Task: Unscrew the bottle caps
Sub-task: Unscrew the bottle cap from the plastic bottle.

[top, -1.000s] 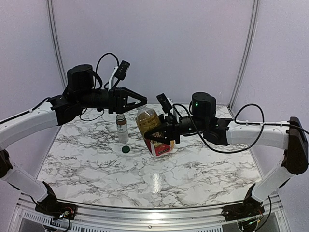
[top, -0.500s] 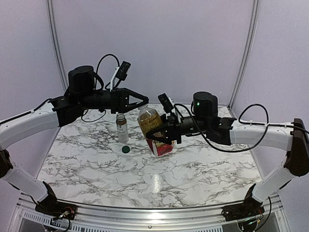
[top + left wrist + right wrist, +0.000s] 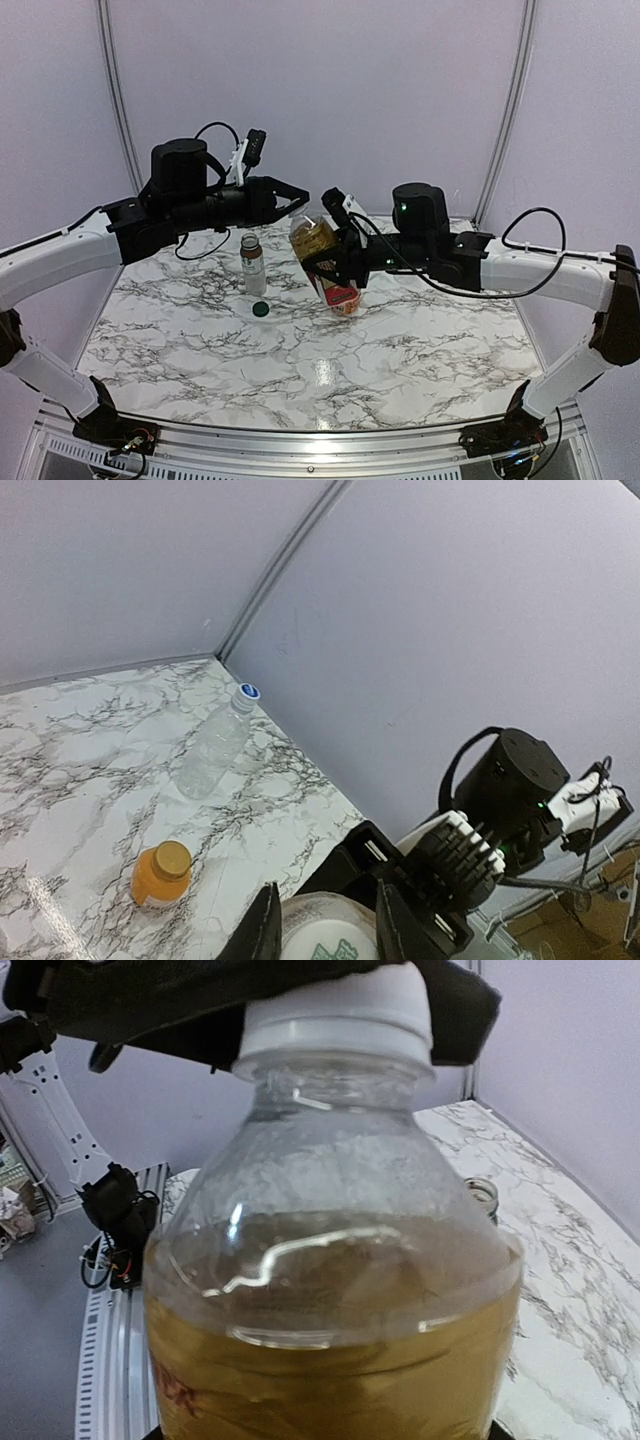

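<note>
The amber tea bottle [image 3: 318,240] with a red label is tilted and held off the table, my right gripper [image 3: 334,270] shut around its lower body. It fills the right wrist view as the tea bottle [image 3: 330,1310]. Its white cap [image 3: 335,1015] sits between the black fingers [image 3: 150,1005] of my left gripper [image 3: 299,207], which is shut on it. In the left wrist view the white cap [image 3: 330,938] shows between both fingers [image 3: 263,930]. A short clear bottle [image 3: 253,265] stands uncapped, with a dark green cap [image 3: 261,309] lying in front of it.
An orange juice bottle [image 3: 160,873] with an orange cap stands upright. A tall clear bottle [image 3: 212,750] with a white and blue cap [image 3: 247,691] stands upright on the table. The short bottle's open mouth [image 3: 481,1192] shows behind the tea bottle.
My left gripper has closed onto the tea bottle's white cap. My right arm has raised the bottle off the table and tilted it toward the left gripper.
</note>
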{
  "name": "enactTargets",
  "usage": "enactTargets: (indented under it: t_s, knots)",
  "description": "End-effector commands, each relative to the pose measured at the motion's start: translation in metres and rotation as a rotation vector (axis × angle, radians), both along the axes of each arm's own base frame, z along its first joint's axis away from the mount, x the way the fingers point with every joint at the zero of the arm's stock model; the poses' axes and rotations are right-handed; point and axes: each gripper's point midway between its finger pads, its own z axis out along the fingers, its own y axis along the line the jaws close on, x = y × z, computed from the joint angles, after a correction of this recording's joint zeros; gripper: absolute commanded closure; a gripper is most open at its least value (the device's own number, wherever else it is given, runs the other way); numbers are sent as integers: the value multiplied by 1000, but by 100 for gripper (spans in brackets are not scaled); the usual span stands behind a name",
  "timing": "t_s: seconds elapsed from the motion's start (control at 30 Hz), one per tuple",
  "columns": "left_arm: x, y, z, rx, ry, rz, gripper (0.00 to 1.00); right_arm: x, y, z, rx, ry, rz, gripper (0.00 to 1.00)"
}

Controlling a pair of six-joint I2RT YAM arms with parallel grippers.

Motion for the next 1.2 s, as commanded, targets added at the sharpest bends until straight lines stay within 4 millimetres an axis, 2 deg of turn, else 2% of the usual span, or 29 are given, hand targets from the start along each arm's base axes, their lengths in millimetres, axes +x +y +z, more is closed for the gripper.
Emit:
enactTargets:
  t_s: [0.0,0.27,0.4,0.57,0.83,0.93,1.17]
  knots:
    - [27,19,-1,-7,109,240,100,31,-12,12,-60,-125,-188,67]
    - [35,12,-16,8,191,281,100,35,-10,6,-100,-178,-244,68]
    - [33,11,-13,17,155,256,83,28,-8,4,-96,-175,-205,66]
    - [24,10,1,-4,61,183,50,11,-4,0,-73,-142,-83,64]
    - [8,27,14,-80,-36,18,10,-18,-7,5,11,-63,118,60]
    - [-3,30,16,-56,-115,-44,1,-27,-7,10,43,-38,191,59]
    - [-46,27,33,-84,-291,-264,1,-48,-3,24,110,2,343,57]
